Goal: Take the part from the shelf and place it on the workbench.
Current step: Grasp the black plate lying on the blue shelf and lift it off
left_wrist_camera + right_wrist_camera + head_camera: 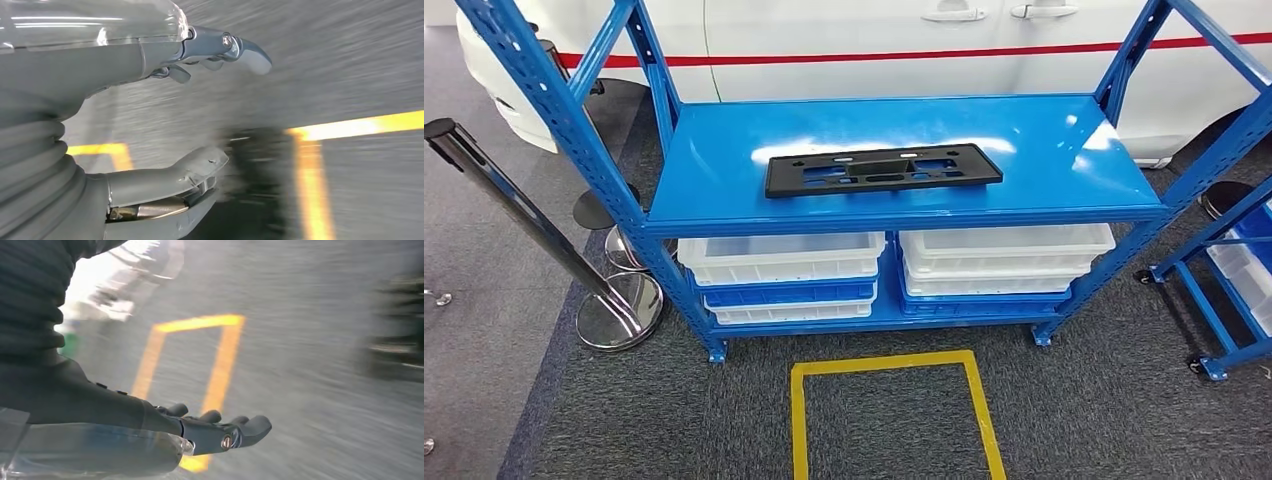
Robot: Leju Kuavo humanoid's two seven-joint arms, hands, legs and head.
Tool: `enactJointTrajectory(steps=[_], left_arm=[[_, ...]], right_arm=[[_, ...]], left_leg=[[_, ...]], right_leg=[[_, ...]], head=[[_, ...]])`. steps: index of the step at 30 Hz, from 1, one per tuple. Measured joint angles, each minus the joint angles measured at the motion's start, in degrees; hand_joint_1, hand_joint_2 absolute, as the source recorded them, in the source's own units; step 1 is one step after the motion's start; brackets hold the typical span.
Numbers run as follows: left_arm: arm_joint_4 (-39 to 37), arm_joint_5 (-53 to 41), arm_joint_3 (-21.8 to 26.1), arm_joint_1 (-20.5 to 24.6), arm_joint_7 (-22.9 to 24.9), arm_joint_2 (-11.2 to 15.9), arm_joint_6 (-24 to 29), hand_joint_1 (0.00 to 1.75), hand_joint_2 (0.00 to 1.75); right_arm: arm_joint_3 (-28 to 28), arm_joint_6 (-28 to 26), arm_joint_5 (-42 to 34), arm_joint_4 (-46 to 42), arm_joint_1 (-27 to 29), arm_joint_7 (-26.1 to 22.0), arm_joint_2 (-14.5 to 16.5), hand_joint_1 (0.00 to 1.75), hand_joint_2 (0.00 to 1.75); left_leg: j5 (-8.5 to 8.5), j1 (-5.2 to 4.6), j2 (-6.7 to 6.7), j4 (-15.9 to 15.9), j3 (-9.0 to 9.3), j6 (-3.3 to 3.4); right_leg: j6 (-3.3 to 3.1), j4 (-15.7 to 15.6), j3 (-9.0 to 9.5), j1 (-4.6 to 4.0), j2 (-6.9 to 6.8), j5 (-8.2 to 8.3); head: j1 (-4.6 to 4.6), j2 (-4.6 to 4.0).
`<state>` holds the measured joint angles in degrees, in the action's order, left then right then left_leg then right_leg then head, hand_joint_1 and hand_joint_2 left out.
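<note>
A flat black plastic part (883, 169) with cut-out slots lies lengthwise on the top board of the blue shelf (724, 180), near its front edge. My left hand (200, 105) hangs over the grey carpet, thumb and fingers apart, nothing between them. My right hand (215, 432) also hangs above the carpet with its fingers stretched out and nothing in it. Both wrist views are blurred.
Stacked white and blue bins (784, 275) fill the shelf's lower level. A yellow taped square (894, 405) marks the carpet in front. A chrome stanchion post (544, 240) leans at the left. A second blue rack (1224, 270) stands right; a white car (874, 40) is behind.
</note>
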<state>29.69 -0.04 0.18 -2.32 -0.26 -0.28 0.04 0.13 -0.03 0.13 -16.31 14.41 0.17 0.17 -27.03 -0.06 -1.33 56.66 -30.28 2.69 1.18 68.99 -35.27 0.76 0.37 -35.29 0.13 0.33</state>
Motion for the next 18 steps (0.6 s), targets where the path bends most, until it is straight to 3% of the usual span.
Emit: enactJointTrajectory(steps=[1,2,3,5,7,11,13,16,17,18], left_arm=[[1.4,0.0,0.0,1.0,0.0,0.0,0.0,0.0,1.75],[2.5,0.0,0.0,1.7,0.0,0.0,0.0,0.0,1.75],[3.1,0.0,0.0,2.1,0.0,0.0,0.0,0.0,1.75],[3.1,0.0,0.0,1.6,0.0,0.0,0.0,0.0,1.75],[1.5,0.0,0.0,-0.4,0.2,0.0,0.0,0.0,1.75],[-4.8,0.0,0.0,-6.3,0.3,-0.1,0.0,0.0,1.75],[-8.8,0.0,0.0,-9.6,0.4,-0.1,0.0,0.0,1.75],[-14.1,0.0,0.0,-13.5,0.4,-0.1,0.0,0.0,1.75],[-15.3,0.0,0.0,-14.4,0.4,-0.1,0.0,0.0,1.75],[-16.0,0.0,0.0,-15.0,0.4,-0.1,0.0,0.0,1.75]], right_arm=[[0.0,0.0,0.0,1.6,1.1,0.0,0.0,0.0,1.75],[0.0,0.0,0.0,2.7,1.9,0.1,0.0,0.0,1.75],[0.0,0.0,0.0,3.4,2.3,0.1,-0.1,0.0,1.75],[0.0,0.0,0.0,3.2,2.0,0.1,-0.2,0.0,1.75],[0.0,0.0,0.0,1.4,-0.1,0.0,-0.3,0.0,1.75],[0.0,0.0,0.0,-5.3,-6.1,-0.2,-0.1,0.0,1.75],[0.0,0.0,0.0,-9.4,-9.4,-0.2,0.0,0.0,1.75],[0.0,0.0,0.0,-14.6,-13.3,-0.3,-0.1,0.0,1.75],[0.0,0.0,0.0,-15.8,-14.1,-0.3,-0.2,0.0,1.75],[-0.1,-0.1,0.0,-16.5,-14.5,-0.3,-0.2,0.0,1.75]], left_leg=[[-0.02,-0.08,-0.15,0.0,-0.02,0.07],[-0.05,-0.14,-0.27,0.0,0.0,0.07],[-0.09,-0.16,-0.36,0.0,0.06,0.04],[-0.25,-0.14,-0.36,0.0,0.32,-0.19],[-0.63,-0.32,-0.02,0.2,0.31,-0.67],[-1.21,-0.31,0.43,0.6,0.38,-1.67],[-3.38,-0.17,0.55,3.8,-0.85,-2.26],[-8.5,0.26,0.58,14.4,-6.05,-2.86],[-8.87,0.37,0.6,16.4,-7.17,-2.99],[-8.11,0.49,0.63,16.4,-7.31,-3.06]], right_leg=[[0.08,3.2,-1.73,0.02,-0.01,-1.12],[0.13,4.7,-2.68,0.02,-0.02,-1.14],[0.13,4.1,-2.59,0.02,-0.03,-0.01],[-0.09,-2.7,0.45,0.01,-0.04,4.18],[-0.57,-9.1,3.62,-0.21,-0.07,6.9],[-1.57,-11.0,4.5,-0.36,0.05,7.33],[-2.13,-11.3,4.65,-0.14,0.18,7.46],[-2.45,-11.3,4.63,-0.17,0.47,7.4],[-2.45,-11.3,4.62,-0.19,0.62,7.37],[-2.42,-11.2,4.67,-0.18,0.75,7.33]], head=[[0.0,0.0],[0.0,0.0],[0.01,0.0],[0.01,0.0],[0.01,0.0],[-0.01,0.0],[-0.02,0.0],[-0.02,0.0],[-0.02,0.0],[-0.03,0.0]])
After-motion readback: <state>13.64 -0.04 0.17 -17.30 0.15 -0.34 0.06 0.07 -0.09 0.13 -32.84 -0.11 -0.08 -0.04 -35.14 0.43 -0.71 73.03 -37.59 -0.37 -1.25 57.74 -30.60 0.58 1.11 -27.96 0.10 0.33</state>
